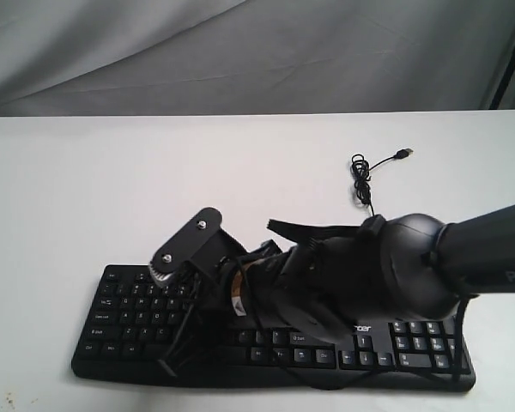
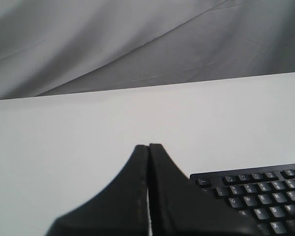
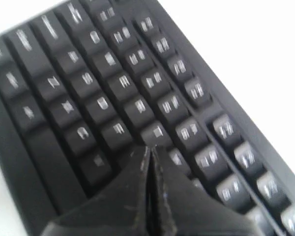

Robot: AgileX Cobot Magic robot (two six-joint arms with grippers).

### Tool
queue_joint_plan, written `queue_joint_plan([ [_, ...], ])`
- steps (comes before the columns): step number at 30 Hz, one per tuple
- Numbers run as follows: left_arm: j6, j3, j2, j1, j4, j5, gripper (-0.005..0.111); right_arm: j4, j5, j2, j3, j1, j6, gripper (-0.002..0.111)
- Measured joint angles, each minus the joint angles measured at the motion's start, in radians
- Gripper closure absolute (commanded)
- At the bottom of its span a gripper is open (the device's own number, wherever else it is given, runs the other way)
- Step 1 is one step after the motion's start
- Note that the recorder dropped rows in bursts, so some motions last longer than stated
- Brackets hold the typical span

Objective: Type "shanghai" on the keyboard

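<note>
The black keyboard lies along the near edge of the white table, with its cable coiled behind it. My right arm reaches across from the right and covers the keyboard's middle. Its right gripper is shut and hangs low over the left half of the letter keys. In the right wrist view the right gripper points at the blurred letter rows of the keyboard. The left gripper is shut, empty, over bare table beside the keyboard at its Esc corner. It is outside the exterior view.
The white table stretches behind and left of the keyboard. The cable's USB plug lies loose at the back right. A grey cloth backdrop hangs behind the table. The number pad shows below the arm.
</note>
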Motion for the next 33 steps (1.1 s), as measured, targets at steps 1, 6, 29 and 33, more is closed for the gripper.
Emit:
queue_joint_plan([
  [1, 0.0, 0.0, 0.0, 0.0, 0.0, 0.0, 0.107, 0.0, 0.004, -0.001, -0.015, 0.009, 0.0, 0.108],
  [6, 0.0, 0.0, 0.0, 0.0, 0.0, 0.0, 0.107, -0.003, 0.045, 0.024, -0.154, 0.074, -0.006, 0.108],
  [29, 0.0, 0.0, 0.0, 0.0, 0.0, 0.0, 0.107, -0.006, 0.118, 0.197, -0.32, 0.099, -0.027, 0.108],
  [33, 0.0, 0.0, 0.0, 0.0, 0.0, 0.0, 0.107, -0.006, 0.102, 0.217, -0.32, 0.099, -0.027, 0.108],
])
